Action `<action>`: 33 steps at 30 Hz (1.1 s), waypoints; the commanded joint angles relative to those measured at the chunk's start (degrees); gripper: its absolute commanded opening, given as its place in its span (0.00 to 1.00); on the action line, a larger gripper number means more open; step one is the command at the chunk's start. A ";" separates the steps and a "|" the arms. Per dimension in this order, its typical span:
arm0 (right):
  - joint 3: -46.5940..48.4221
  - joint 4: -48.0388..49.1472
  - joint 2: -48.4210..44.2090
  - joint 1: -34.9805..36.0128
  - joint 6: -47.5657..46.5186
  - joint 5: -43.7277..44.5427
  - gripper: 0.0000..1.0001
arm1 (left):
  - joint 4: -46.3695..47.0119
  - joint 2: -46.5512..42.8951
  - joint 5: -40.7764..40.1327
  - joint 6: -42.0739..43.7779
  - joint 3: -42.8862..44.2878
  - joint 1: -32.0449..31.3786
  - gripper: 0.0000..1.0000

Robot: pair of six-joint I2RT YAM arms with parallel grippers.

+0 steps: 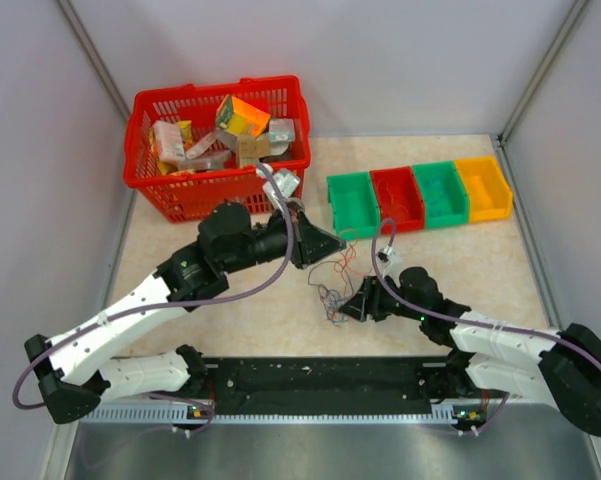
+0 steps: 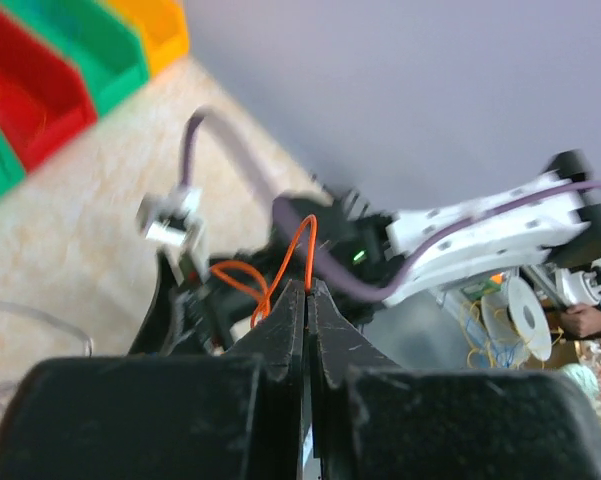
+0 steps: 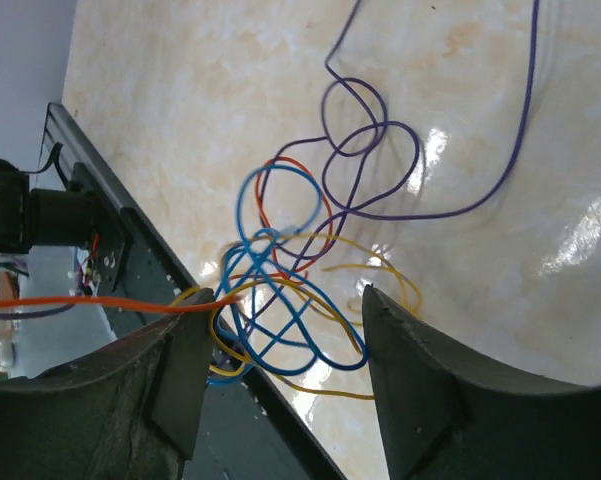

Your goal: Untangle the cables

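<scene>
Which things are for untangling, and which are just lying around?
For the job: the cables; the orange cable pinched in the left tool; the open right tool.
Lying about: the red basket holding boxes; the row of plastic bins.

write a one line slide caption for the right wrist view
Open right gripper straddles the cables, a blue, yellow, purple and red tangle on the table

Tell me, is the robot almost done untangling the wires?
Not nearly. No cable looks fully free. In hand: the left gripper is shut on one orange cable. Left to do: the blue, yellow and purple tangle sits knotted inside the open right gripper.
</scene>
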 commanded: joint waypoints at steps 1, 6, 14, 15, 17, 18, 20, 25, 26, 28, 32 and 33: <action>-1.70 7.80 5.29 0.80 5.45 3.86 0.54 | 0.40 -4.50 1.32 8.32 13.23 0.21 0.00; -0.39 1.14 3.72 0.80 4.14 9.22 0.49 | -4.35 -9.15 -4.39 14.83 22.29 0.21 0.00; 4.53 -15.12 -4.45 0.80 -3.32 16.77 0.65 | -8.66 -10.66 -13.36 16.42 24.68 0.21 0.00; 4.89 -16.71 -5.68 0.80 -3.86 18.18 0.66 | -8.75 -10.57 -13.36 16.42 24.59 0.21 0.00; 4.10 -17.95 -7.18 0.80 -3.95 21.43 0.72 | -8.66 -10.83 -15.45 16.77 24.85 0.21 0.00; 3.75 -18.13 -7.53 0.80 -3.51 22.23 0.75 | -8.40 -11.09 -15.91 17.12 25.03 0.21 0.00; 2.96 -18.04 -7.10 0.80 -2.37 22.85 0.77 | -7.87 -11.62 -17.22 18.08 25.82 0.21 0.00; 3.39 -18.04 -3.94 0.80 -1.84 23.20 0.78 | -9.36 -12.59 -20.47 23.00 32.04 0.21 0.00; 3.83 -18.22 -3.32 0.80 -1.93 23.12 0.78 | -9.89 -13.03 -21.87 24.14 33.28 0.21 0.00; 4.01 -17.69 -2.70 0.80 -2.28 22.50 0.78 | -8.85 -14.60 -24.43 25.73 33.91 0.21 0.00; 3.75 -15.23 -1.39 0.80 -2.98 20.75 0.79 | -6.38 -17.16 -25.93 27.40 33.20 0.21 0.00; 3.92 -14.71 -0.69 0.80 -3.07 20.48 0.79 | -5.77 -17.42 -26.54 26.97 32.42 0.21 0.00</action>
